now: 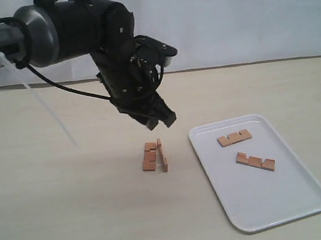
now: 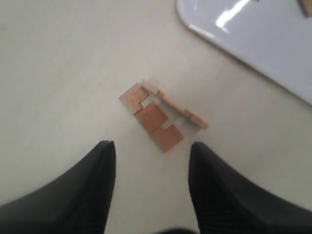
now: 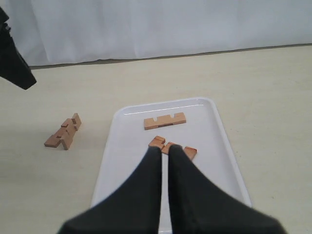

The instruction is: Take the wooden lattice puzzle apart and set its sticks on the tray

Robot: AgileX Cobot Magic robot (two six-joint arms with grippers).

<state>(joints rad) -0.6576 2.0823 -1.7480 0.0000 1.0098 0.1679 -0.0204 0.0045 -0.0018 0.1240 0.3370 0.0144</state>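
Two sticks (image 1: 256,162) on tray (image 1: 297,197); left gripper (image 2: 152,151), jaws apart and empty, hovers over the joined pair (image 2: 158,114); next, lower and pinch one stick.

Directions are read in the exterior view, with 12 o'clock toward the back wall. The left tool (image 1: 161,118) hangs with its jaws apart and nothing between them. Open air separates it from the joined sticks (image 1: 154,155) just below. Its arm blocks the space above them from 10 to 12 o'clock. One joined stick stands on edge. A bare strip of tabletop (image 1: 61,212) separates them from the tray (image 1: 274,205) at 3 o'clock. The far stick (image 1: 234,138) and the near stick (image 1: 256,161) lie flat and apart in the tray's 12 o'clock half. The 6 o'clock half is bare.
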